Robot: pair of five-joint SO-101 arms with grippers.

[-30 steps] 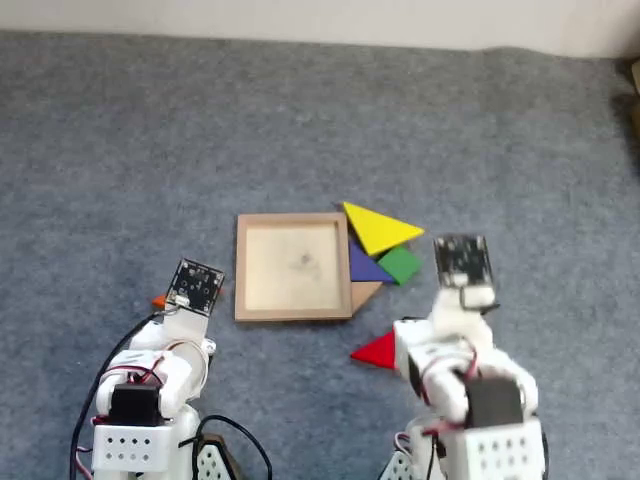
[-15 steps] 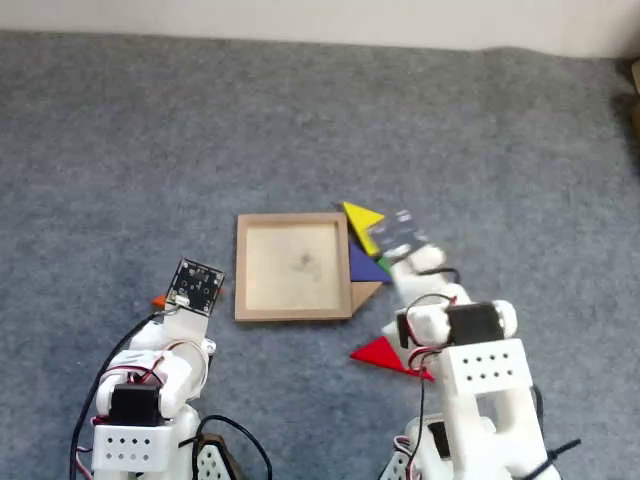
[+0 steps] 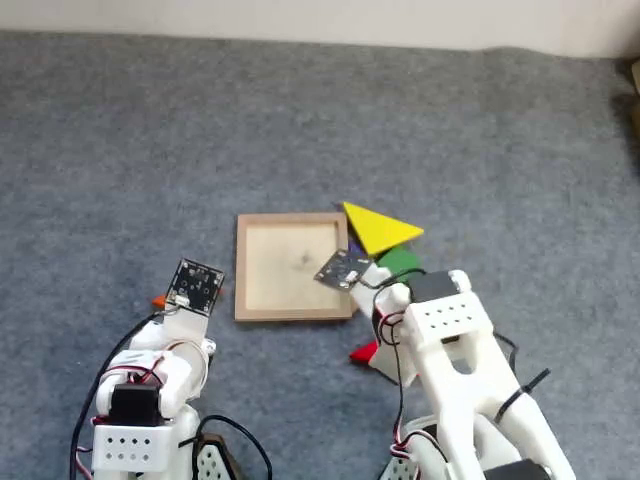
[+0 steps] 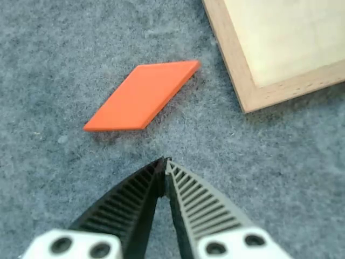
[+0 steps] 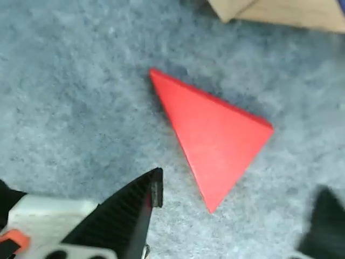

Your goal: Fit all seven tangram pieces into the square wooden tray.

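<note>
Item 1, square wooden tray (image 3: 241, 270): I see it at the middle of the grey carpet (image 3: 150, 130), with nothing inside it.

Item 2, orange parallelogram (image 4: 141, 95): lies flat on the carpet, near the tray's corner on the left arm's side but apart from it.

Item 3, red triangle (image 5: 213, 135): lies flat on the carpet off the tray's other near corner. From above I find it partly hidden under the right arm (image 3: 440, 320).

Item 4, yellow triangle (image 3: 378, 226) and green piece (image 3: 402, 258): these sit close together just beside the tray's right edge, outside it.

Item 5, left gripper (image 4: 163, 164): my wrist camera shows its jaws pressed together on nothing, tips over bare carpet short of the parallelogram.

Item 6, right gripper (image 5: 240, 191): jaws spread wide and holding nothing, poised over the red triangle's pointed end.
</note>
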